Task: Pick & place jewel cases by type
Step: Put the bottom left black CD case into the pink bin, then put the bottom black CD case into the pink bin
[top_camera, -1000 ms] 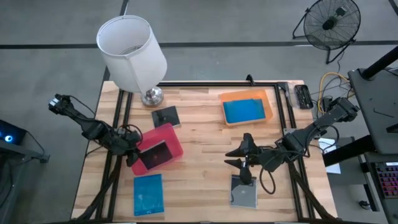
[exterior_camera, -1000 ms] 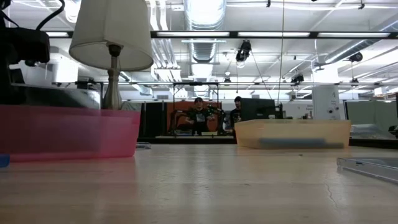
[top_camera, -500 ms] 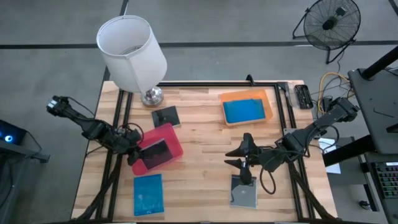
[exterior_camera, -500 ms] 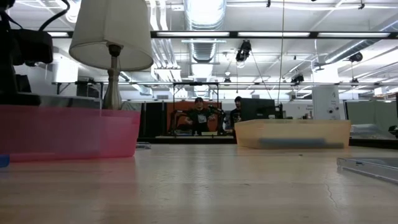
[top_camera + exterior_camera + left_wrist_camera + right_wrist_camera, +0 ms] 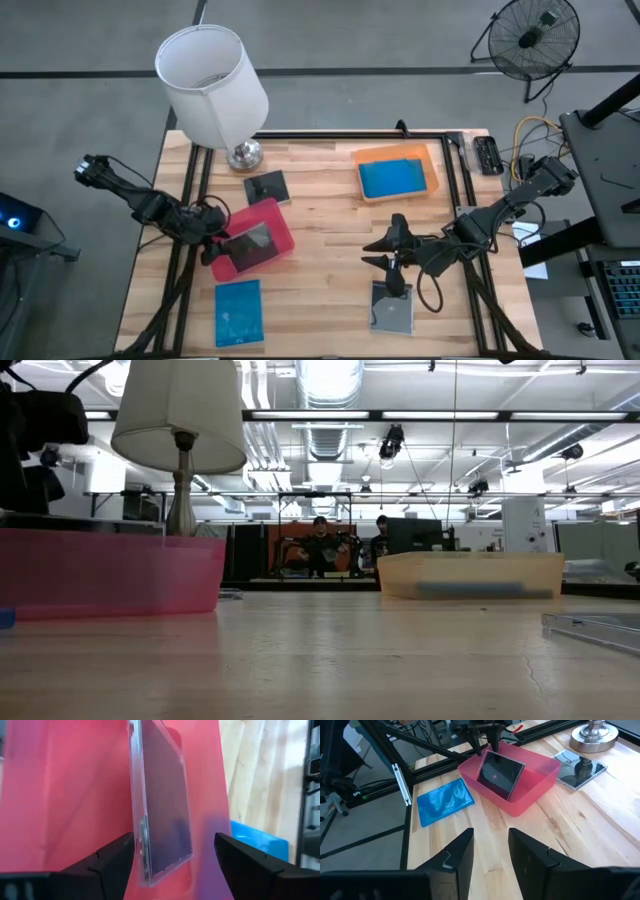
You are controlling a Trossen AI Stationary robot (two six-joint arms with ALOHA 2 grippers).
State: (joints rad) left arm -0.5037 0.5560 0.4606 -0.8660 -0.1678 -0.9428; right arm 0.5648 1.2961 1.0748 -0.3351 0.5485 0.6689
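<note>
2 arms in my high view. Left gripper (image 5: 212, 247) at left edge of pink tray (image 5: 282, 238), fingers spread apart either side of dark jewel case (image 5: 250, 242), which stands tilted inside tray; I can't tell if they touch it. Right gripper (image 5: 392, 253) hovers right of centre, jaws apart, empty, clear-grey case (image 5: 391, 309) on table below it. Blue case (image 5: 238, 312) lies lower left. Another dark case (image 5: 266, 186) lies by lamp (image 5: 212, 85) base. Blue case (image 5: 391, 178) sits in orange tray (image 5: 431, 161), upper right.

A dark jewel case (image 5: 501, 775) leans tilted inside the pink tray (image 5: 540, 776), the left gripper (image 5: 487, 740) apparently just above its edge.
</note>
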